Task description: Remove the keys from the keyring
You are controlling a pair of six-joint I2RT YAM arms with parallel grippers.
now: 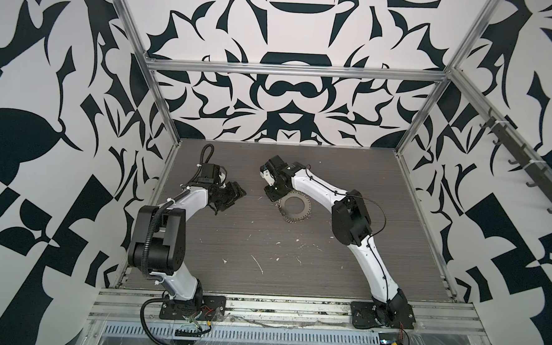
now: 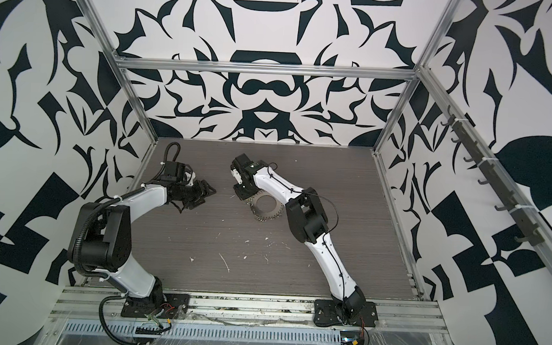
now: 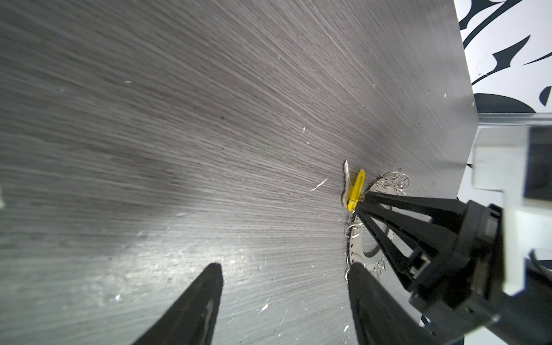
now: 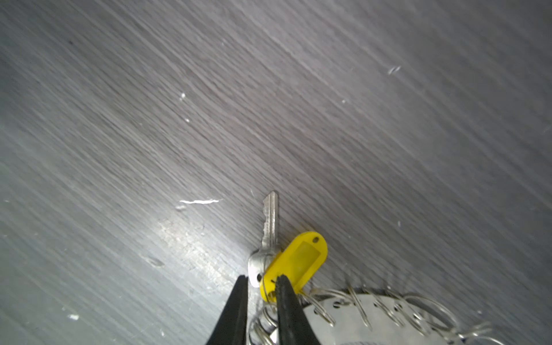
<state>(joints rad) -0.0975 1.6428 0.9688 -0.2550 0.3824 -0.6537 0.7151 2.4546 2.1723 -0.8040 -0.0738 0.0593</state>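
The keyring (image 1: 295, 210) (image 2: 268, 207), a flat grey disc rimmed with small wire rings, lies flat on the table. A silver key (image 4: 271, 221) with a yellow plastic tag (image 4: 298, 260) lies at its rim (image 4: 373, 322). My right gripper (image 4: 261, 279) points down there, its narrow jaws closed in on the key's head and the tag's end. In both top views the key is hidden under that gripper (image 1: 275, 197). My left gripper (image 3: 285, 267) (image 1: 234, 195) hovers open and empty to the left. In its view I see the key (image 3: 346, 182), the tag (image 3: 357, 188) and the keyring (image 3: 357, 251).
The dark wood-grain table (image 1: 248, 249) carries small white flecks and scratches. Aluminium frame posts and patterned walls enclose it on three sides. A rail of hooks (image 1: 528, 167) runs along the right wall.
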